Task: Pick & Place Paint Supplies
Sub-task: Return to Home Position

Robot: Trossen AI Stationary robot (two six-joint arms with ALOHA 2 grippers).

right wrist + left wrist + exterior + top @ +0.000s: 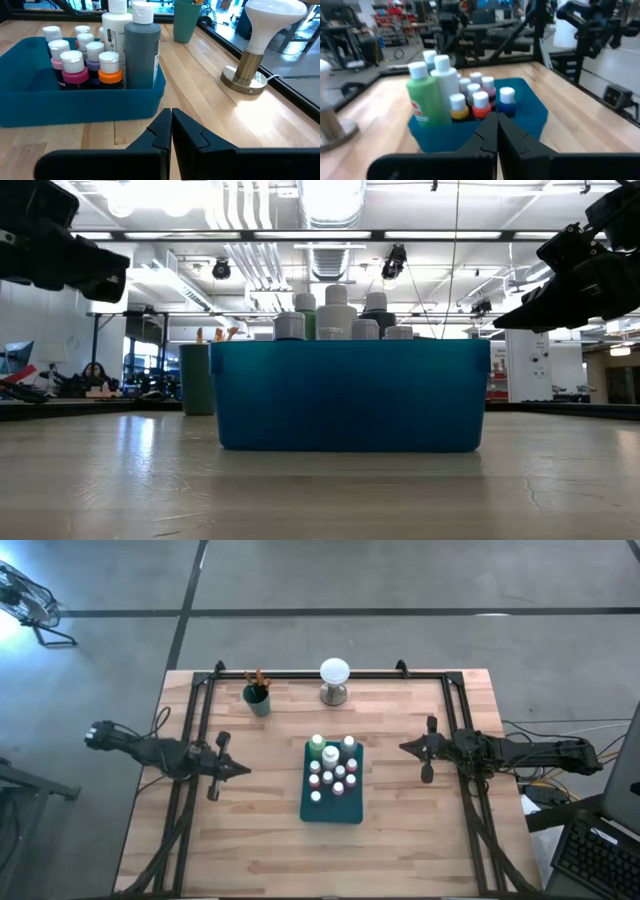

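Several white-capped paint bottles point(332, 768) stand upright in a teal tray point(345, 810) at the table's middle: a large green one point(423, 100), a white one point(115, 33), a grey one point(142, 55) and small coloured ones point(80, 70). Orange-brown brushes point(258, 679) stick up out of a green cup point(258, 700) at the far left. My left gripper point(244, 770) is shut, left of the tray and above the table. My right gripper point(403, 748) is shut, right of the tray. Neither holds anything.
A lamp with a white ball on a metal base point(334, 681) stands at the far edge, behind the tray. Black frame rails point(330, 673) run along the far edge and both sides. Bare wood lies in front of the tray point(350, 395) and on both its sides.
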